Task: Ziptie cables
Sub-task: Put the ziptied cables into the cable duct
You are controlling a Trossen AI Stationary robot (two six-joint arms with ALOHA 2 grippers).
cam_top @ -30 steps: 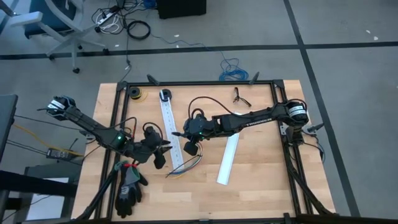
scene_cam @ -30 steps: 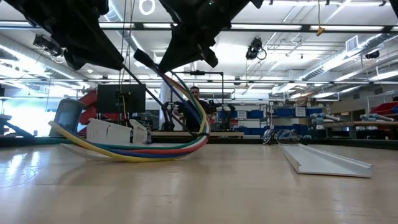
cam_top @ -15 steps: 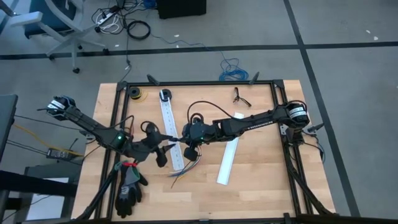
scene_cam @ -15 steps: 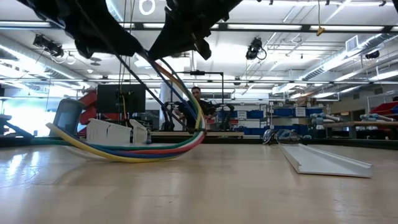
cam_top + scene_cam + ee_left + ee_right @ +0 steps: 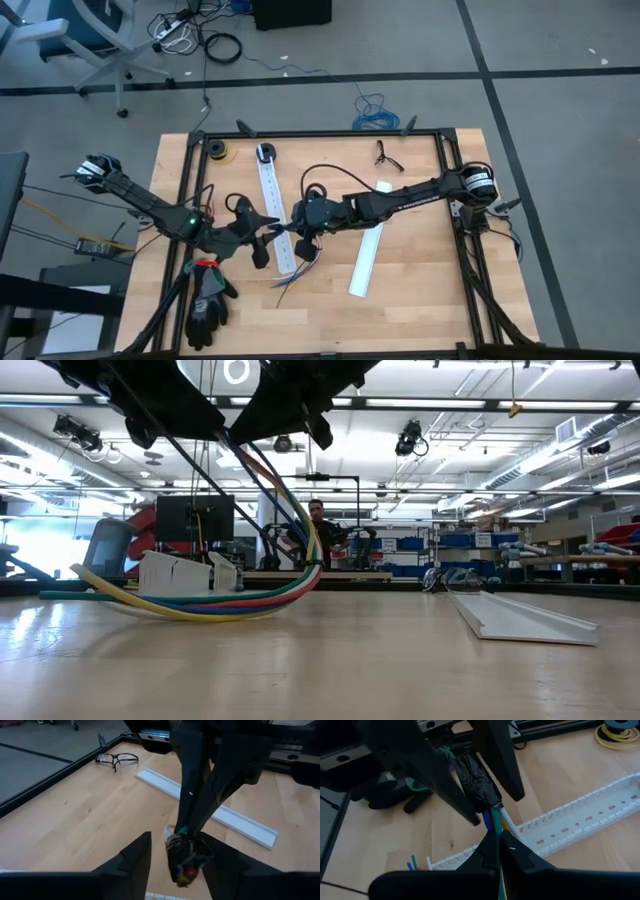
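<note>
Both grippers are meeting mid-counter: right gripper (image 5: 305, 237) fingers (image 5: 496, 851) are clenched on the cables (image 5: 250, 595), left gripper (image 5: 262, 240) fingers (image 5: 135, 857) are straddling the bundle's taped end, released. Cables are arcing down, free ends lying on the counter (image 5: 420, 290) beside the perforated white strip (image 5: 270, 195). Farther off, glasses (image 5: 385, 155) are lying on the counter, and a person (image 5: 318, 525) is showing in the room.

Right gripper (image 5: 496, 842) clamped on the cables (image 5: 495, 820), just below their black-wrapped end. The left gripper (image 5: 485, 785) straddles that wrapped end from the far side. White perforated strip (image 5: 580, 815) lies on the wooden table (image 5: 560, 765); yellow wire coil (image 5: 617, 732) sits beyond it.
</note>
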